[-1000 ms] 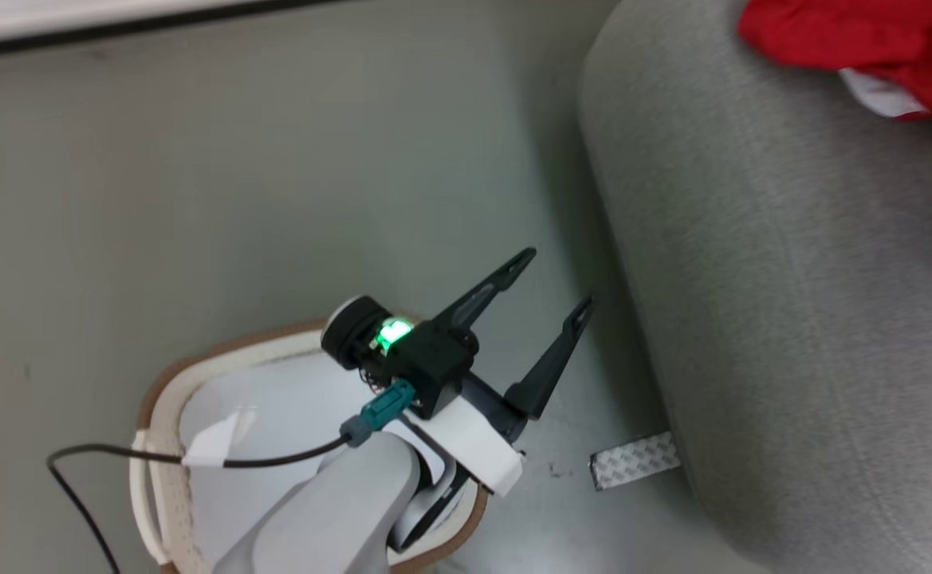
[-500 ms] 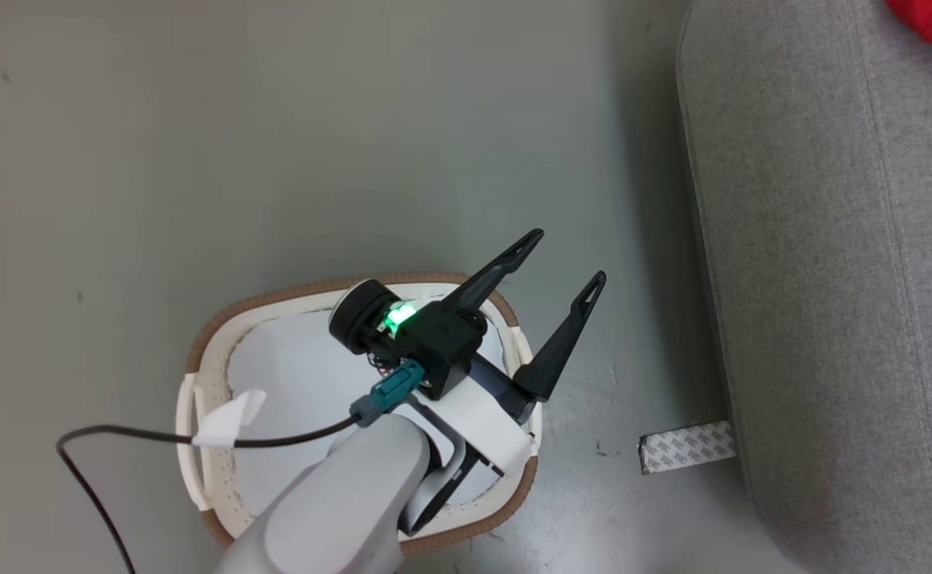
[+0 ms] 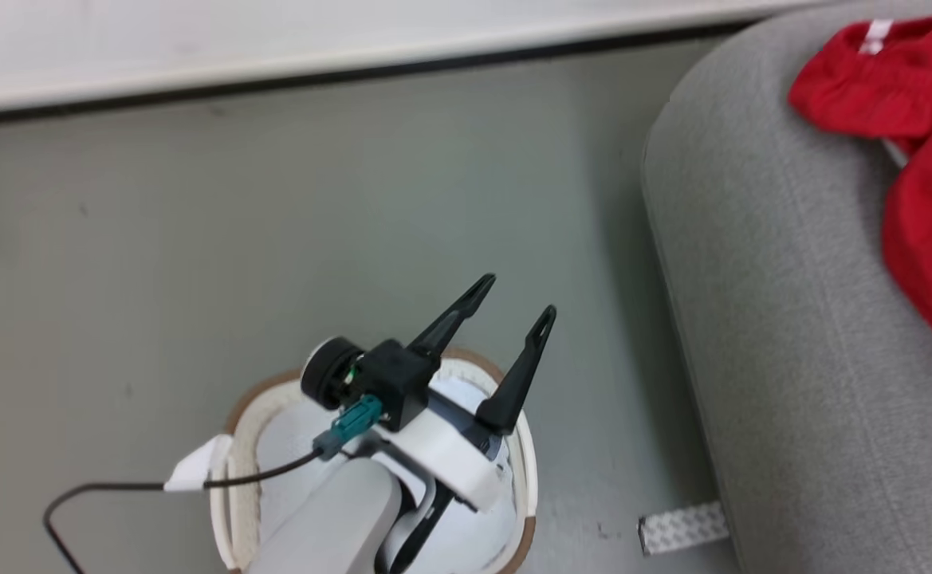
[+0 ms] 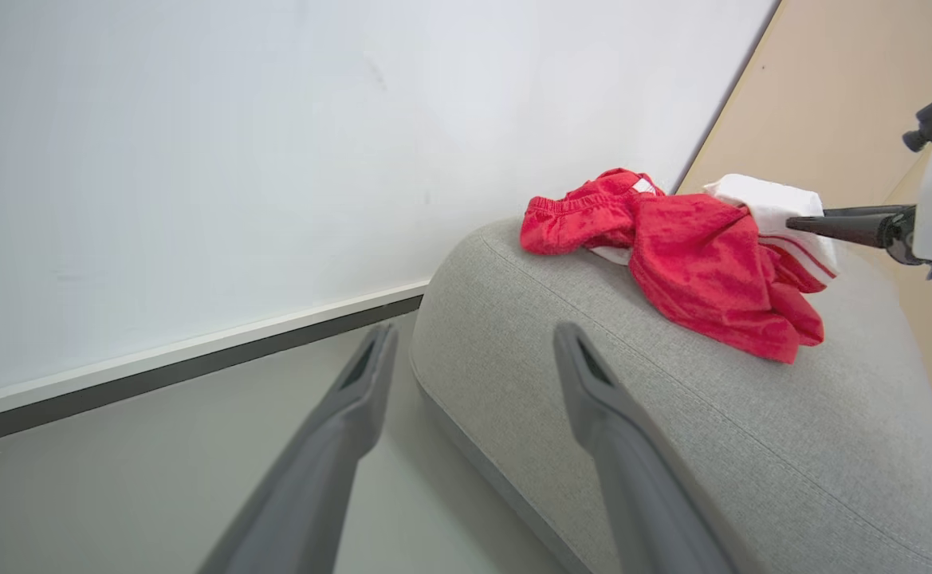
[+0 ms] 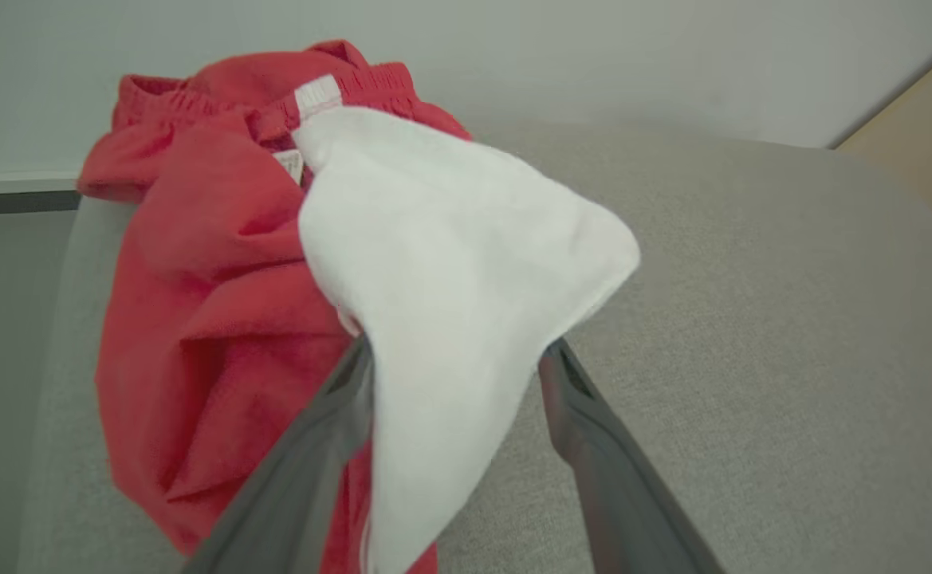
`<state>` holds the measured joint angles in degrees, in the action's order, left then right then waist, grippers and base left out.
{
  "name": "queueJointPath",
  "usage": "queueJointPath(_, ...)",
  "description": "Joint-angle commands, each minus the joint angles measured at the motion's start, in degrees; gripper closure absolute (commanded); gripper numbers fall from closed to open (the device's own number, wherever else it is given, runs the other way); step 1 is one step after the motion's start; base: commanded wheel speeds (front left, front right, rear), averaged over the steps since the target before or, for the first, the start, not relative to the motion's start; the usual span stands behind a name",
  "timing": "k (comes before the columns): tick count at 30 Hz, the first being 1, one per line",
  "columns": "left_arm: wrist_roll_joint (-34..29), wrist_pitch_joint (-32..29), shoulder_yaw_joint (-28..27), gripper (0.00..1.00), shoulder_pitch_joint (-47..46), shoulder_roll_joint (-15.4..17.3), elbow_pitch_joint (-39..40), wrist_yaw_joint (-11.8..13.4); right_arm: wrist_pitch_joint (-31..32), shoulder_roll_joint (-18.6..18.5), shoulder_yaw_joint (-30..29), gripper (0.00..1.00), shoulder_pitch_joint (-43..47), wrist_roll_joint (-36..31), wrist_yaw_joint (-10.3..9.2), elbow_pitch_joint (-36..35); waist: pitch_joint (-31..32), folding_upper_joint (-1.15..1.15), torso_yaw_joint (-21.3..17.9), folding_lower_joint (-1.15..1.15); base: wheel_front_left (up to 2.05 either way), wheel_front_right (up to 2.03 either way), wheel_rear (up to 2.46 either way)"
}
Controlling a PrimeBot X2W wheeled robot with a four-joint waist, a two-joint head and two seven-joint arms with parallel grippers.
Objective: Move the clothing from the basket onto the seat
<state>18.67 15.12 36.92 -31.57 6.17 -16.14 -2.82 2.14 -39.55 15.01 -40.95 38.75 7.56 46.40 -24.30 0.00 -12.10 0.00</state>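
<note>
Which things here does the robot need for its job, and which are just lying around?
For the job:
red-and-white clothing
grey seat
laundry basket
left claw

Just lying around:
silvery patterned strip beside the seat
white skirting board

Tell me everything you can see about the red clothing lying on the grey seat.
The clothing is bright red soft fabric, crumpled in a loose heap rather than folded. A gathered elastic waistband and a small white label show, along with a white panel edged with thin red stripes. It lies on top of the grey seat, near the rounded end by the wall. The white panel drapes between the spread fingers of the right gripper and touches them.
</note>
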Motion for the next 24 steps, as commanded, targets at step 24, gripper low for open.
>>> queueJointPath(24,2.84,0.03,-22.55,0.0,18.6,4.28,8.88,5.01,-2.76,4.84,-4.78,0.0,14.69,-8.22,-0.15,-39.87,22.86,0.0,5.97,0.0,0.0,0.0,0.0)
